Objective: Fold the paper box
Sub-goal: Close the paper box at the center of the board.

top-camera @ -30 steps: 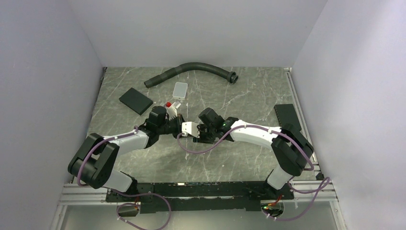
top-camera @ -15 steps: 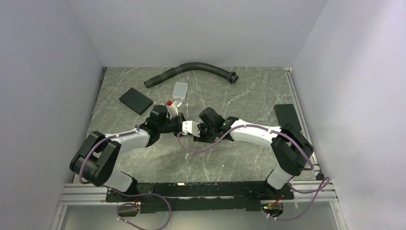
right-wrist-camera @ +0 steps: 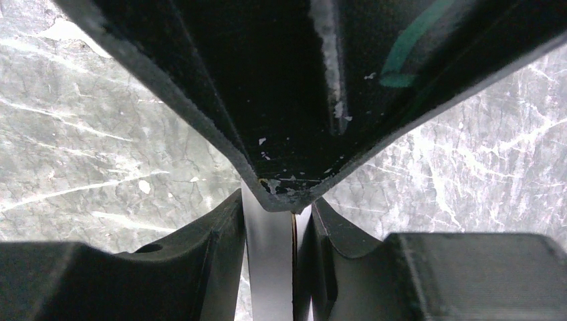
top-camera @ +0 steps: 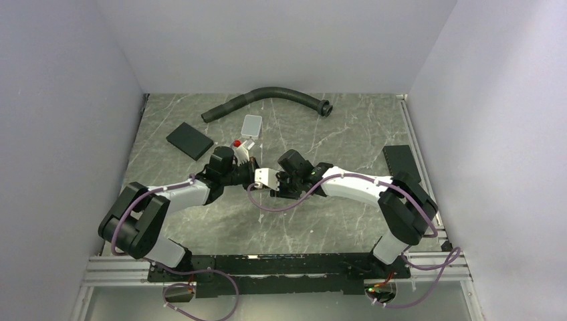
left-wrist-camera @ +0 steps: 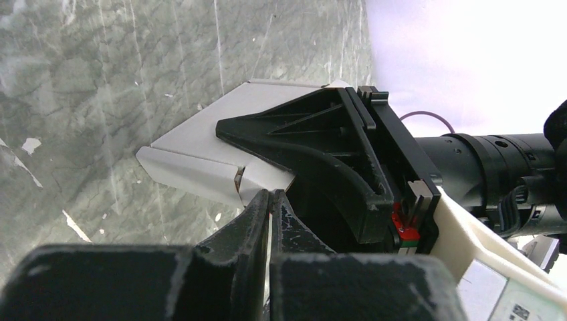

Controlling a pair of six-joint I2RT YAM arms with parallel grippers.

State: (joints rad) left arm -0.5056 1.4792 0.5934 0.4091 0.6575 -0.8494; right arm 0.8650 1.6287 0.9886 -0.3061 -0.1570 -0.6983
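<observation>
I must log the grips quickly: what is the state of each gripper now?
Left gripper: closed, pinching a flap of the paper box.
Right gripper: closed on the paper box, a panel between its fingers.

Left arm [top-camera: 177, 194] and right arm [top-camera: 354, 187] stretched inward, low, wrists nearly meeting at centre! Left hand [top-camera: 251, 175] was pinched almost flat on an edge of the paper box [top-camera: 262, 178]; right hand [top-camera: 276, 182] gripped it from the opposite side, fingers [right-wrist-camera: 214, 234] held slightly wider.
</observation>
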